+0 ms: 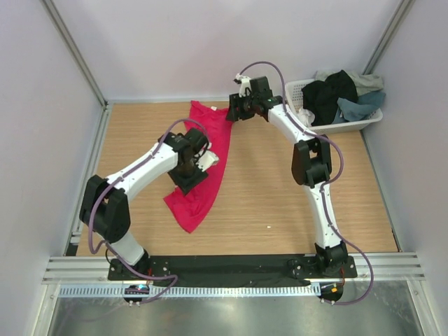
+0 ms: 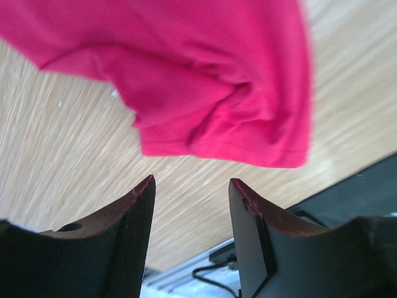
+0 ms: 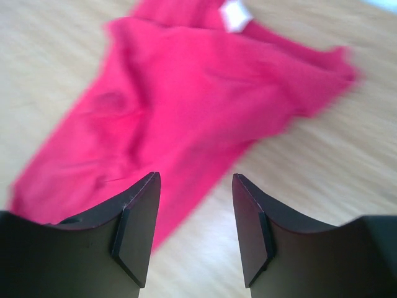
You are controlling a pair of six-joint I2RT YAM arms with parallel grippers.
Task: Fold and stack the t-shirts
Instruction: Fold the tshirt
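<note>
Left gripper (image 2: 192,186) stands partly open with nothing between its jaws, low over the desk (image 2: 74,155). The bunched end of the pink shirt (image 2: 217,81) lies just beyond its fingertips, clear of the jaws. Right gripper (image 3: 195,180) is also open and empty, and the same shirt spreads ahead of and below its fingertips. The shirt lies as a long crumpled strip between the two grippers. Beside the right gripper, on its outer side, a basket (image 1: 350,124) holds the other shirts (image 1: 329,94).

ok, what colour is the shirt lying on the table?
The t-shirt is plain bright crimson-pink, no pattern; it shows closest and sharpest in the left wrist view.
</note>
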